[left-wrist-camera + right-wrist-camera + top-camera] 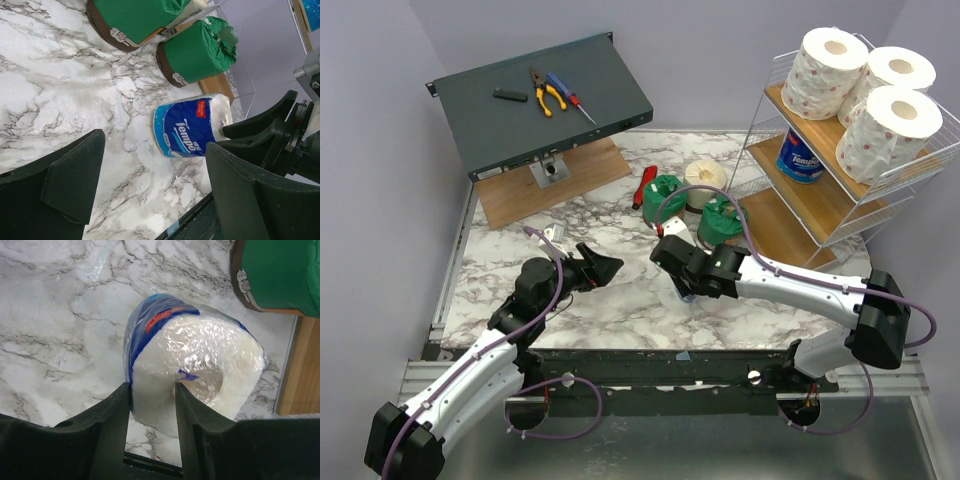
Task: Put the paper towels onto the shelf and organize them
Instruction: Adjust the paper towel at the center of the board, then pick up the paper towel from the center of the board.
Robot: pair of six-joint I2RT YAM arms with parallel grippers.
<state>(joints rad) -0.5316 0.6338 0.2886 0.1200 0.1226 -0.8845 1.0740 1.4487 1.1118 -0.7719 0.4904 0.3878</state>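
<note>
My right jaws clamp the blue-wrapped roll (pixel 195 355) by its rim on the bench (pixel 60 315), with the shelf (pixel 782 232) at two o'clock. Left jaws stand apart, empty. This shallow pinch on slick wrap could slip.

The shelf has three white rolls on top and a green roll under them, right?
Not quite. The roll under them is blue, not green; the top view shows it. The shelf does have three white rolls on top.

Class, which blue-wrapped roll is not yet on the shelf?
The blue roll on the table, gripped by the right end effector; the other roll sits on the shelf.
</note>
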